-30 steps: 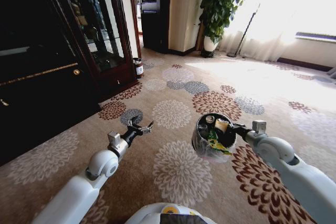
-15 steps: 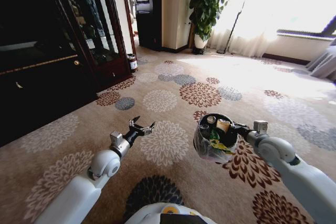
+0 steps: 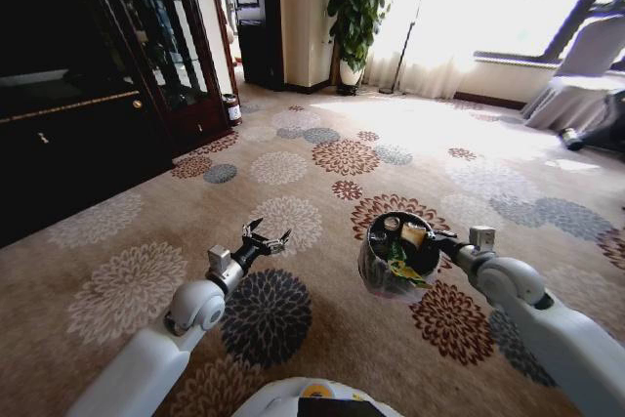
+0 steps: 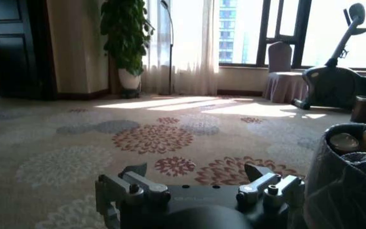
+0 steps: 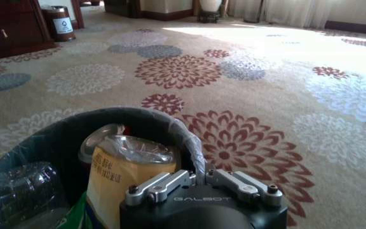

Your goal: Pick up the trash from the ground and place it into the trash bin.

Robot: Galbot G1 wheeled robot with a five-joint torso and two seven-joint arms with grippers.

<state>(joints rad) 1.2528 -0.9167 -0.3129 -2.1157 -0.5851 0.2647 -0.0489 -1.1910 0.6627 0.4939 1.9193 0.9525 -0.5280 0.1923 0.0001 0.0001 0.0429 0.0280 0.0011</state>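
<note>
Right gripper (image 3: 437, 237) clamps the rim of the bin (image 3: 369, 259), holding it above the carpet (image 3: 293, 163) at right. Trash (image 3: 404, 241) lies inside: a yellow cup, a bottle, a green wrapper. Left gripper (image 3: 267, 238) hangs empty at left, fingers spread, well apart from the bin.

I am counting one trash bin (image 3: 395, 259) (hanging from my right gripper (image 3: 437, 238)), one empty left gripper (image 3: 267, 238), one potted plant (image 3: 355, 7), one small dark cylinder bin (image 3: 230, 108) by one cabinet (image 3: 88, 75).
</note>
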